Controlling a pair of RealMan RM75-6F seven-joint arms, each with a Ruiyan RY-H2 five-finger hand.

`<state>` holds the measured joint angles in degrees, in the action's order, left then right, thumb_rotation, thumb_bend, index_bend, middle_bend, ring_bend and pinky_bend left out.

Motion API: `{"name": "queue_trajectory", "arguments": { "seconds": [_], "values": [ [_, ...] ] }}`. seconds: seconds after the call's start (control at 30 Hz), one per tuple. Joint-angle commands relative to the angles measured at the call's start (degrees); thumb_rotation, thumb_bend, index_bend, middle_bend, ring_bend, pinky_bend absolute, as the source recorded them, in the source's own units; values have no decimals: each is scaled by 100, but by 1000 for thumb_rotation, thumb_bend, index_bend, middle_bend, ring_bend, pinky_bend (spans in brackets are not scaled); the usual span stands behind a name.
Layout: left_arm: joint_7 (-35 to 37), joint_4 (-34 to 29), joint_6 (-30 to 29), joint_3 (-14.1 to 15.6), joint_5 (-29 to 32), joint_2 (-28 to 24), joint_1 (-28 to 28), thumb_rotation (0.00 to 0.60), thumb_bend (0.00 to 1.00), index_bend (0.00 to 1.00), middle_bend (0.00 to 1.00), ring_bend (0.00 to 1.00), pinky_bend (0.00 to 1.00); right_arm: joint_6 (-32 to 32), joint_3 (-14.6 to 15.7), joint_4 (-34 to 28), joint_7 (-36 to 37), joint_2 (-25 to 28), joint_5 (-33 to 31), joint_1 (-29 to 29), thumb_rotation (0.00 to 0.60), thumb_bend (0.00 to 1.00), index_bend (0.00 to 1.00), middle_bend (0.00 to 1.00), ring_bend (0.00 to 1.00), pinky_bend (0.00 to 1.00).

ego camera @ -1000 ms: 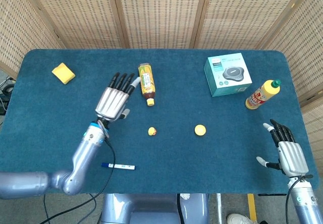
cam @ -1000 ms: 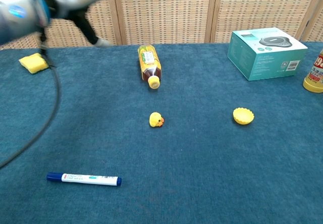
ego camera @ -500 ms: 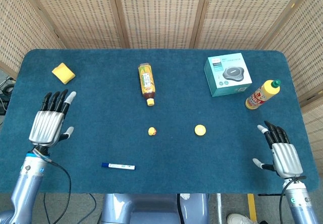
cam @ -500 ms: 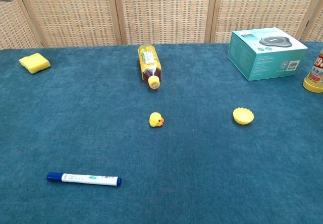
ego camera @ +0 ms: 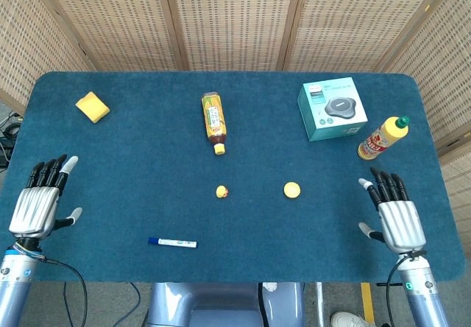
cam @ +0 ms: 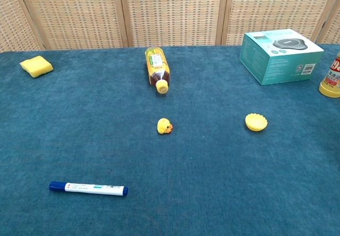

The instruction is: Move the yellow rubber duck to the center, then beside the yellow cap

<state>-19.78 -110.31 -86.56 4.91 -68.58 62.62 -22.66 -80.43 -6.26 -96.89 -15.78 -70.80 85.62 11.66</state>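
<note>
- Silvery right robot hand (ego camera: pixel 398 213) sits at the bench's (ego camera: pixel 110 165) near right edge, fingers apart, holding nothing; left robot hand (ego camera: pixel 37 200) likewise at the near left.
- Yellow rubber duck (ego camera: pixel 221 191) is roughly mid-bench already, well apart from the yellow cap (ego camera: pixel 292 190) to its right.
- Best bet, imo: the right one reaches in, pinches the tiny duck from above, and sets it down just beside the cap without bumping it.

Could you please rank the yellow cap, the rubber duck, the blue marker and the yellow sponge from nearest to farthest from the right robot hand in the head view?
From the right robot hand:
1. Yellow cap, just right of table centre.
2. Rubber duck, at centre.
3. Blue marker, front left.
4. Yellow sponge, far left corner.
</note>
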Motion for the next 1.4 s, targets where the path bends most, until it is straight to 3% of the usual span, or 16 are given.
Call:
{"name": "queue_trajectory", "arguments": {
  "seconds": [0.03, 0.27, 0.47, 0.63, 0.83, 1.07, 1.4],
  "values": [
    [7, 52, 53, -62, -110, -1, 65, 600, 260, 0, 0, 0, 0, 364, -367, -735, -680, 71, -150, 454, 600, 0, 227, 0, 0, 0],
    [-27, 127, 272, -176, -166, 65, 100, 600, 260, 0, 0, 0, 0, 1135, -919, -1634, -1973, -232, -1086, 1306, 600, 0, 290, 0, 0, 0],
    [26, 188, 524, -244, -214, 116, 96, 600, 260, 0, 0, 0, 0, 1507, -1161, -1678, -2925, -954, -2058, 2057, 600, 0, 324, 0, 0, 0],
    [55, 322, 614, -369, -155, 160, 130, 600, 259, 0, 0, 0, 0, 1482, -1305, -1453, -3673, -1710, -2874, 2705, 600, 0, 332, 0, 0, 0],
    [223, 411, 820, -442, -123, 150, 141, 600, 258, 0, 0, 0, 0, 1401, -1321, -1009, -4117, -2368, -3428, 3225, 600, 9, 344, 0, 0, 0],
    [228, 455, 1000, -490, -179, 182, 137, 600, 261, 0, 0, 0, 0, 1438, -1305, -174, -4142, -3048, -3980, 3649, 600, 74, 344, 0, 0, 0],
    [239, 597, 1305, -612, -4, 245, 99, 600, 259, 0, 0, 0, 0, 1667, -1350, 741, -3946, -3511, -4360, 4070, 600, 156, 346, 0, 0, 0]
  ]
}}
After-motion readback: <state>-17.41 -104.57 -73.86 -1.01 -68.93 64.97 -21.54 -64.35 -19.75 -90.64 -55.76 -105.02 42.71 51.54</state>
